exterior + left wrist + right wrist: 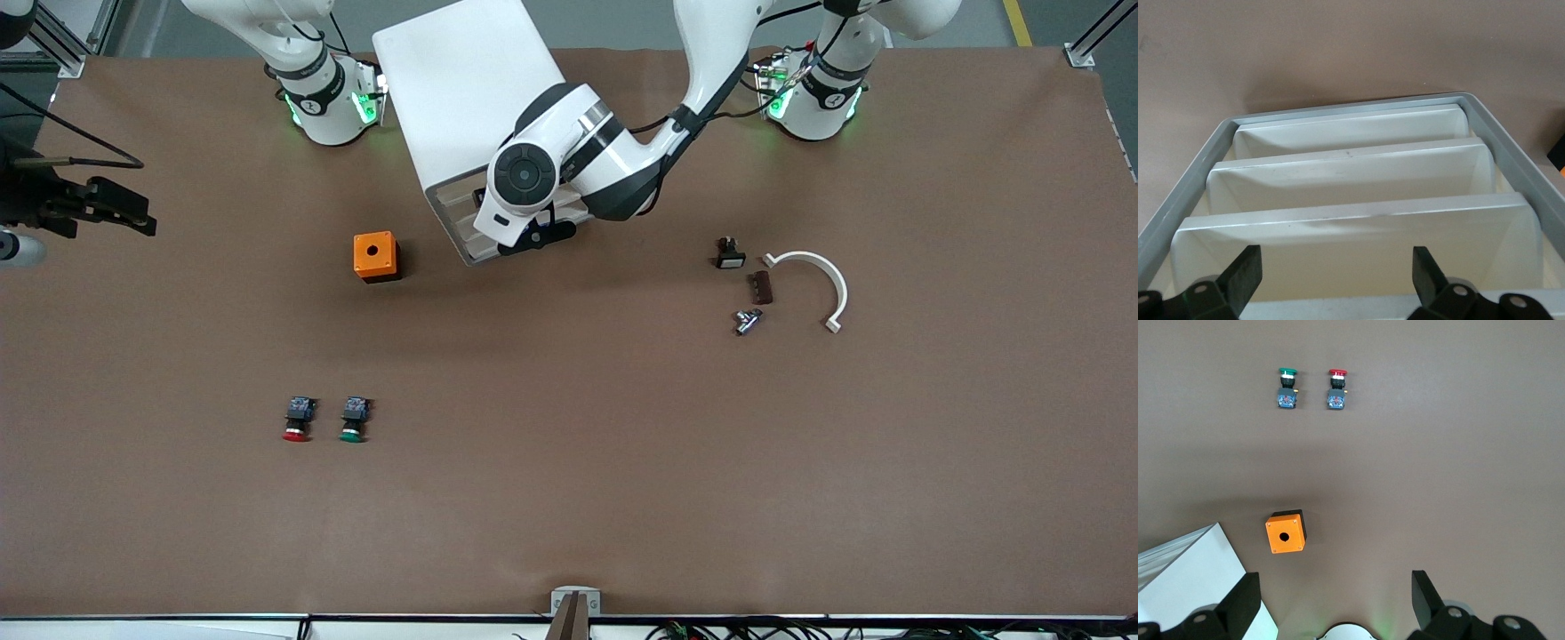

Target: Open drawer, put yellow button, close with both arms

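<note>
Left gripper [1335, 267]: wide open, empty, at the top drawer [1338, 308] front. Right gripper [1335, 587]: open, empty, waits high over the table [1438, 453]. Yellow button on the table beside the cabinet. Risk: the fingers hook a lower look-alike drawer.

- Drawer [1338, 308]: top one of four pale-fronted trays in a white cabinet [462, 89], which stands between the two arm bases.
- Left gripper [533, 236]: fingers apart, at the cabinet's front, over the drawer fronts.
- Right gripper [1336, 600]: fingers apart, in the air at the right arm's end of the table.
</note>
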`<state>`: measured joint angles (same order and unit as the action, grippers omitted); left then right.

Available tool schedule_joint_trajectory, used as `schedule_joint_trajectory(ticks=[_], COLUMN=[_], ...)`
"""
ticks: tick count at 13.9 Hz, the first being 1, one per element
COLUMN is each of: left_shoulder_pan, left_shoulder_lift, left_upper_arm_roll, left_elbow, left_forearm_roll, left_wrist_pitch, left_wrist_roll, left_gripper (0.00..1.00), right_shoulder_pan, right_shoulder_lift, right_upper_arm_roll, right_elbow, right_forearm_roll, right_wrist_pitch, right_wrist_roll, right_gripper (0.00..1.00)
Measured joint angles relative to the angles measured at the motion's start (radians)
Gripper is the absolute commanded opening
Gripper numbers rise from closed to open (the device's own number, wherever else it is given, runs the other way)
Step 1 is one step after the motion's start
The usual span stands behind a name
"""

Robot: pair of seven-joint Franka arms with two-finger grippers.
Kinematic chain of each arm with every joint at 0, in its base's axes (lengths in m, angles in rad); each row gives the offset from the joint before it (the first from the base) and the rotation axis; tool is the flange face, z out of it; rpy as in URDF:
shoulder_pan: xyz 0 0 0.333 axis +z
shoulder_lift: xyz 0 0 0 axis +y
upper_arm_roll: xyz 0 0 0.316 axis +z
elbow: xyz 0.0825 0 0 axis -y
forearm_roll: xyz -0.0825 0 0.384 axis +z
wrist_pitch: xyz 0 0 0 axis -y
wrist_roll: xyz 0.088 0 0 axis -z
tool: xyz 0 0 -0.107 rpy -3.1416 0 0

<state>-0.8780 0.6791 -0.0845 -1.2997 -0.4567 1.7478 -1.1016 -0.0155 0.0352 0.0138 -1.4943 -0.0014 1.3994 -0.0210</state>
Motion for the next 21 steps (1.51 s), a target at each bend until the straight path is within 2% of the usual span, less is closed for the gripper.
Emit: schedule_joint_trajectory(ticks=[4, 8, 13, 21], left_shoulder_pan=[0.02, 0.118, 0.207, 0.274], left_shoulder_lift=[-0.018, -0.074, -0.104, -0.129], left_upper_arm_roll=[0.008, 0.013, 0.015, 0.015], left_elbow=[0.006, 0.008, 0.008, 0.008], left_forearm_roll=[-0.002, -0.002, -0.001, 0.029], left_wrist_pitch=[0.011, 0.01, 0.008, 0.008], left_wrist_roll=[-0.001, -0.001, -0.001, 0.001], left_gripper=[1.0, 1.0, 1.0, 0.99], right_shoulder_pan=[0.001, 0.001, 0.001, 0.001], right_shoulder_lift=[-0.052, -0.103, -0.131, -0.145], right_upper_arm_roll=[0.004, 0.006, 0.006, 0.009], right_elbow=[-0.07, -0.137, -0.148, -0.15], right_forearm_roll=[0.0, 0.0, 0.001, 0.002], right_wrist_pitch=[0.032, 0.082, 0.112, 0.122], right_wrist_roll=[0.0, 0.0, 0.0, 0.0], right_gripper=[1.0, 1.0, 1.0, 1.0])
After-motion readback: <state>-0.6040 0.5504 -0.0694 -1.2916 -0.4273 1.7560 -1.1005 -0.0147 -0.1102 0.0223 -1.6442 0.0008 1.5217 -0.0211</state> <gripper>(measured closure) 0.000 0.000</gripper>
